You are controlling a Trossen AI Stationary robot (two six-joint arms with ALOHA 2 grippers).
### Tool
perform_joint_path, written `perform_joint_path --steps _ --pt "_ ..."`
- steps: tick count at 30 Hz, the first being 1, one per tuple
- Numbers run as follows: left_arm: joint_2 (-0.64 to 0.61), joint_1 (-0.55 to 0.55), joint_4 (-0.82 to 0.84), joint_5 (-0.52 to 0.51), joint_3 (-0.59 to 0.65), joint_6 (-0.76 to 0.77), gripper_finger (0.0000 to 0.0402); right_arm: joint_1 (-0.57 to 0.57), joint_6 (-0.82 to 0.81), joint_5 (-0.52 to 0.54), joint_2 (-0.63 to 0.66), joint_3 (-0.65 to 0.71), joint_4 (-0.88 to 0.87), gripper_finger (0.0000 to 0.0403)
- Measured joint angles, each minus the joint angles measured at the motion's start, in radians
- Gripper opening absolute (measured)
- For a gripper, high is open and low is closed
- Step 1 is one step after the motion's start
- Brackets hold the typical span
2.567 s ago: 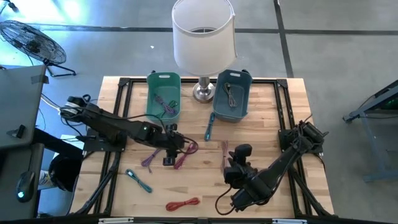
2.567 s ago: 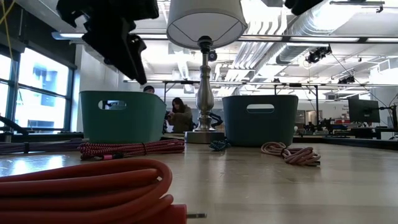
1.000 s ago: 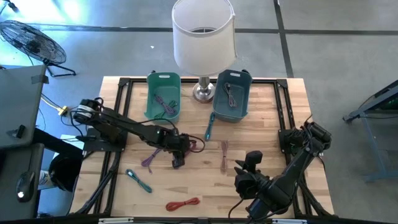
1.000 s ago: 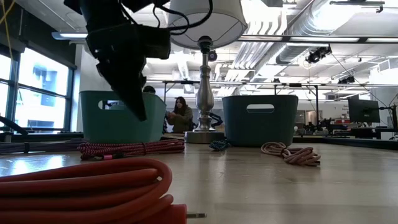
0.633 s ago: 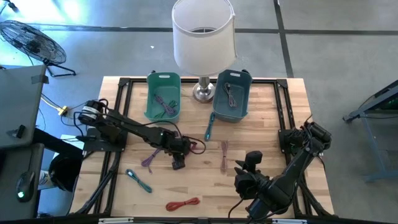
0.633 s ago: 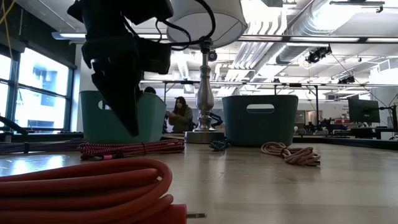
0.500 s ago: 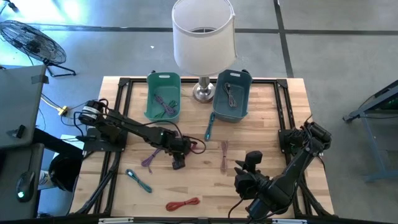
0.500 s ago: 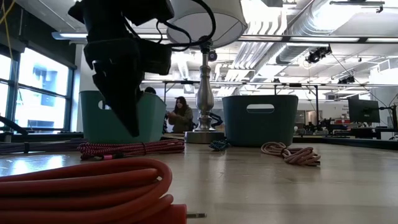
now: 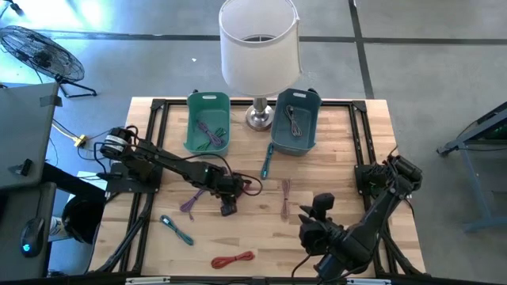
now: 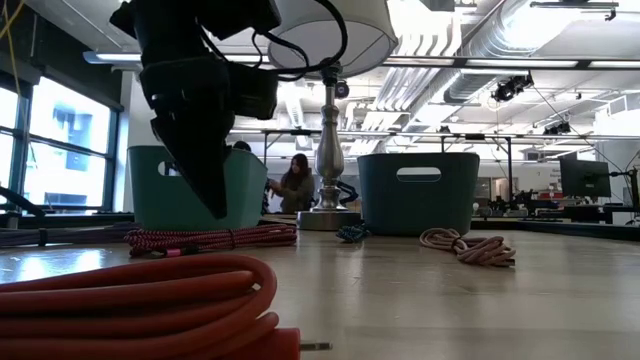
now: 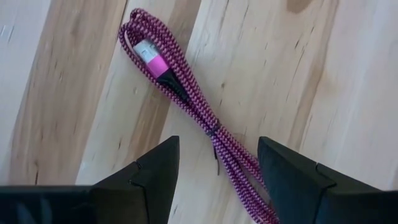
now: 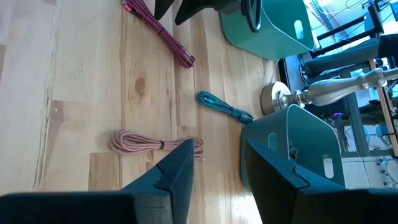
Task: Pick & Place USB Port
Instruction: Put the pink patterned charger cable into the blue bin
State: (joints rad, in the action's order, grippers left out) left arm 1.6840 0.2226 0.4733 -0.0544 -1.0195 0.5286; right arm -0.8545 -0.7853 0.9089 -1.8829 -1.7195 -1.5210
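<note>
A magenta braided USB cable (image 11: 186,93), bundled into a long hank, lies flat on the wooden table; its pink plug (image 11: 151,55) is at one end. My left gripper (image 11: 216,155) hangs open just above it, one finger on each side of the hank's middle, touching nothing. In the high view that gripper (image 9: 228,209) sits mid-table, partly covering the cable (image 9: 244,188). In the low view it (image 10: 205,195) hovers over the cable (image 10: 210,238). My right gripper (image 9: 323,204) waits open near the table's near right.
A light green bin (image 9: 208,123) and a dark teal bin (image 9: 295,120) stand at the far edge, either side of a lamp (image 9: 259,47). Loose cables lie about: purple (image 9: 190,203), teal (image 9: 177,229), red (image 9: 232,259), pink (image 9: 285,196), and another teal one (image 9: 266,162).
My left gripper has come down a little toward the magenta cable, staying open, and has held still for the last half second. The cable has not moved.
</note>
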Motion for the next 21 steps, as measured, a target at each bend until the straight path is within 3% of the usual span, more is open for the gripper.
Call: perform_joint_path --steps 21 --pt "0.087 0.000 -0.049 0.021 -0.003 0.033 0.0214 -0.045 -0.020 0.003 -0.001 0.000 0.011 0.0133"
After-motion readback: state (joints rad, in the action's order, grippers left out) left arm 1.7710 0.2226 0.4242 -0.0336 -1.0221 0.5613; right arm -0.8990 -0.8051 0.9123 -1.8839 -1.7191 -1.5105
